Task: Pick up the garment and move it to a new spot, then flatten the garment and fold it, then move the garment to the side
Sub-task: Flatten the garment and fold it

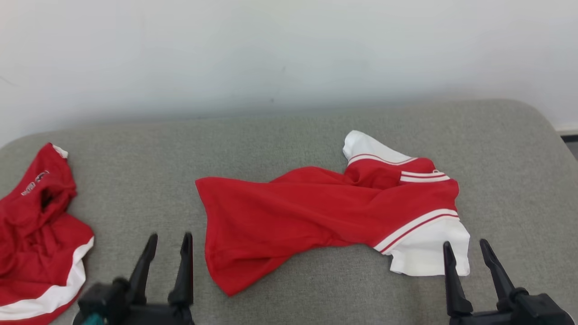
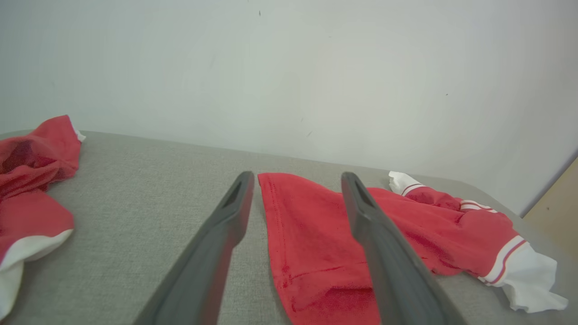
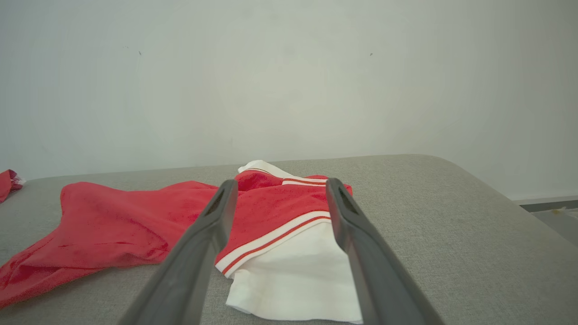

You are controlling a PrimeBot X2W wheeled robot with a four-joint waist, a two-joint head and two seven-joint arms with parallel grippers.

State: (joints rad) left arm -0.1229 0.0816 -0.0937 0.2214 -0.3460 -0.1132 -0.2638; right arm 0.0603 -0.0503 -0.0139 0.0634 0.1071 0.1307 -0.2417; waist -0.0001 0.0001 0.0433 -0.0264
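Left pincer (image 1: 170,235): lower left of the head view, fingers pointing up the frame and leaning slightly right. Your jaws are spread wide and hold nothing. It sits just left of the garment (image 1: 316,216), clear of the cloth. In the left wrist view the camera looks low and nearly level along the tabletop (image 1: 289,135) toward the wall (image 1: 271,54), and the garment's red edge runs up between the two fingers, beyond them.

Right pincer (image 1: 465,243): lower right of the head view, fingers up and leaning slightly left. Jaws are also wide apart with nothing gripped. The left fingertip overlaps the garment's white hem in the frame; can't tell if it touches. The right wrist view is low and level too, with the white panel and its red stripes framed between the fingers.

The garment is red with white striped trim. It lies twisted and rumpled on the grey tabletop, from frame centre to centre right. One white end is at the lower right, another at the upper right.

A second red garment (image 1: 36,234) is bunched at the left edge of the frame, well apart from the first.
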